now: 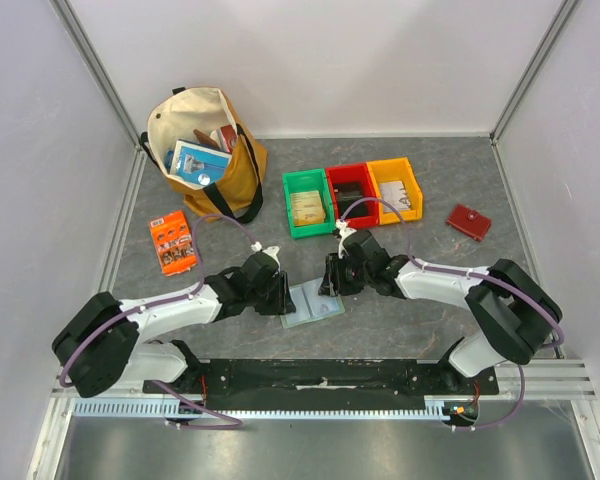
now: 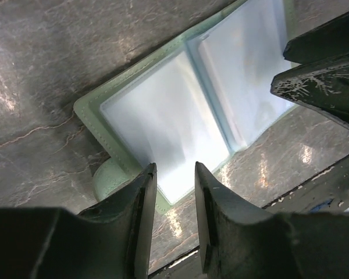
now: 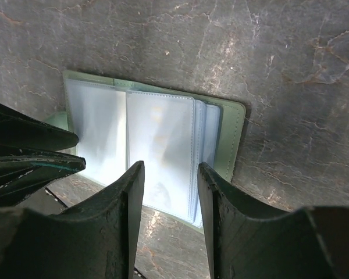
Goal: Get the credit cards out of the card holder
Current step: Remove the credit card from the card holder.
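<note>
Both of my grippers sit low at the card holder (image 1: pixel 315 303), which lies opened flat like a book on the table (image 1: pixel 400 325), just ahead of my bases and between the two wrists.

My left gripper (image 2: pixel 174 171): fingers a narrow gap apart, nothing between them, tips poised at the edge of the leaf on its side. My right gripper (image 3: pixel 170 168): fingers likewise parted and empty, above the stack of clear sleeves (image 3: pixel 160 139) on the opposite side.

Judgement: one side is placed to pin the sage-green cover (image 3: pixel 230 133), the other to pick at a sleeve. Approaching from opposite sides should stop the holder sliding. Cannot tell whether either tip touches the plastic. The sleeves glare pale blue-white, so cannot tell whether cards are inside.

Surface: dark grey, stone-patterned, glossy with lamp reflections. Probably slippery under a light wallet.

Room: white walls (image 1: pixel 330 60) in metal framing. Well apart from the work are a tote bag (image 1: pixel 205 150), a green bin (image 1: pixel 307 203), a red bin (image 1: pixel 352 192), a yellow bin (image 1: pixel 396 187), an orange packet (image 1: pixel 173 243) and a red wallet (image 1: pixel 469 221).
</note>
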Robot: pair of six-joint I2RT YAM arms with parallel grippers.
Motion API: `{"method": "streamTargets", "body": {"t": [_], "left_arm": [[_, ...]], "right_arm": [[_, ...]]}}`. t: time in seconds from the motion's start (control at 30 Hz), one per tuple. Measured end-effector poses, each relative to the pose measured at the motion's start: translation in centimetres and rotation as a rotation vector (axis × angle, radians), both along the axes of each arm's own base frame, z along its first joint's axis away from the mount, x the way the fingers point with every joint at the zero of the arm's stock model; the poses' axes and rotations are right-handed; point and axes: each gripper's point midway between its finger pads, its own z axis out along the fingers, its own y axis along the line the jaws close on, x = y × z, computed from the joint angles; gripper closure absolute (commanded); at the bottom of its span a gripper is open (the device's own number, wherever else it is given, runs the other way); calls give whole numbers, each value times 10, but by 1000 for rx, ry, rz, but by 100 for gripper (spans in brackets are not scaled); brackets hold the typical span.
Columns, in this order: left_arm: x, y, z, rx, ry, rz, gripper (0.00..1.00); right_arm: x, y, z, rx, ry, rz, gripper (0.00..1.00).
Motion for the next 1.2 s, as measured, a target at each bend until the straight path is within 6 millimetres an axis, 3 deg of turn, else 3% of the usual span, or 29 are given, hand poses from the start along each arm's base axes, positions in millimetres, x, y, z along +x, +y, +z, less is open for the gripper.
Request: {"method": "streamTargets", "body": {"t": [0.33,0.67,0.9,1.2], "left_arm": [[-1,0,-9,-7,24,27,64],[0,-2,-8,-18,19,31,64],[0,-4,-9,-36,19,37,64],[-5,5,-3,-73,-4,80,60]], "right_arm": [[-4,2,-2,6,16,17,73],[-12,8,0,30,39,53,76],[-21,24,12,70,41,112,61],[-26,63,43,146,4,219,43]]}}
